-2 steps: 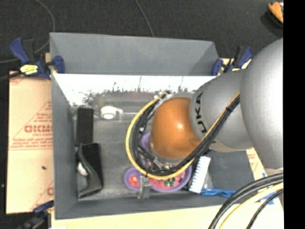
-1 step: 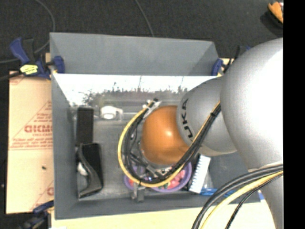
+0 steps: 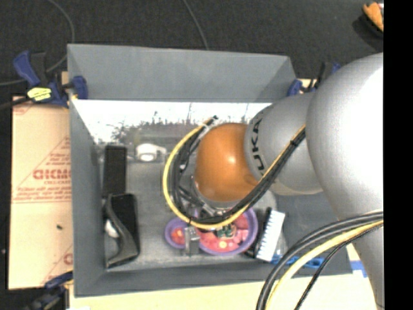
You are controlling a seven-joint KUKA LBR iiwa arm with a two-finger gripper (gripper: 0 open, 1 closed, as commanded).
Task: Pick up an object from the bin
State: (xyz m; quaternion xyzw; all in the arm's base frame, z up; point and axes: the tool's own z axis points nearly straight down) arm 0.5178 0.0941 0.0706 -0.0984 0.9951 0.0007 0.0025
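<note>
One camera looks down on the bin [image 3: 181, 76] from above, slightly aslant.

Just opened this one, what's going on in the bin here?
The arm reaches into the grey bin from the right, with its orange wrist cover over the middle. The end effector is low over a round purple and pink thing near the front wall; no grasp can be made out. A white brush-like piece lies just to the right, black things lie along the left side, and a small white ring lies near the back.
</note>
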